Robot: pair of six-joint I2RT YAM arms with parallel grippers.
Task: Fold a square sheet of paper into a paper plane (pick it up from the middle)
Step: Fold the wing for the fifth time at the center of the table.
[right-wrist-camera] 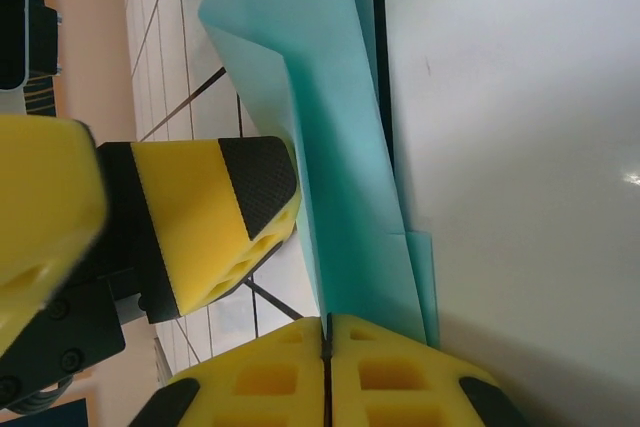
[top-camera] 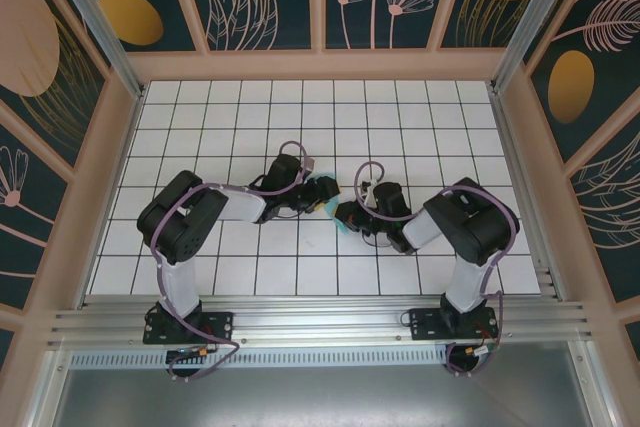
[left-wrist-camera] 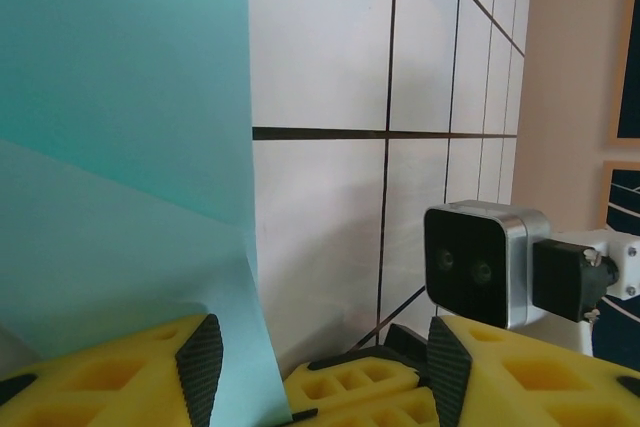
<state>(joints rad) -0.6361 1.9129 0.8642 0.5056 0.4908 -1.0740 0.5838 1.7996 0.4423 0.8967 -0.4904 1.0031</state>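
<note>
Square sheet of paper [right-wrist-camera: 350, 147]: thin, light teal-blue, partly folded, sitting between both grippers above the middle of the white gridded table [top-camera: 420, 117].
Left gripper [left-wrist-camera: 318, 342]: jaws partly open, grasping nothing, with the paper lying just beside one pad [left-wrist-camera: 203, 367].
Right gripper [right-wrist-camera: 327, 332]: clenching the paper's near end.
Long axis: running straight away from the right fingertips.
</note>
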